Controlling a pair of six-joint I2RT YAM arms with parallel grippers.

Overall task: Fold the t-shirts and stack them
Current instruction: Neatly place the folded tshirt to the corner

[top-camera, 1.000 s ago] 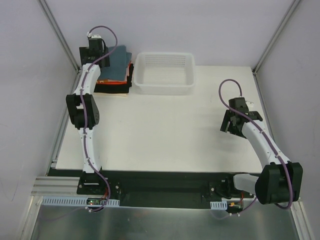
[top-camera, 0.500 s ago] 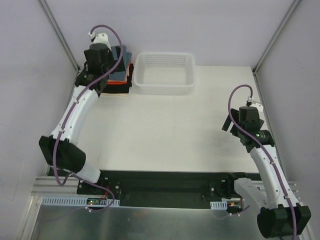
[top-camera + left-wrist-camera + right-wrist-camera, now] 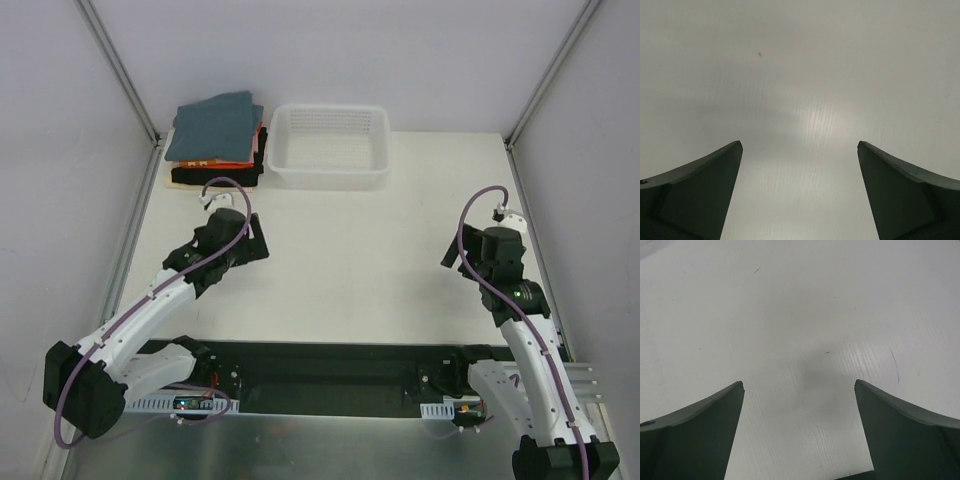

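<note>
Left claw (image 3: 799,143), wide like right claw (image 3: 798,382), has withdrawn from the t-shirts (image 3: 215,125).

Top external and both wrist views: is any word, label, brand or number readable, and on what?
None can be read.
t-shirts: the blue-grey one on top shows no print or label.
basket: plain white.
small boards at the arm bases: any marks are too small to read.
Wrist views: only bare table past the open left tool and right tool, no writing.
</note>
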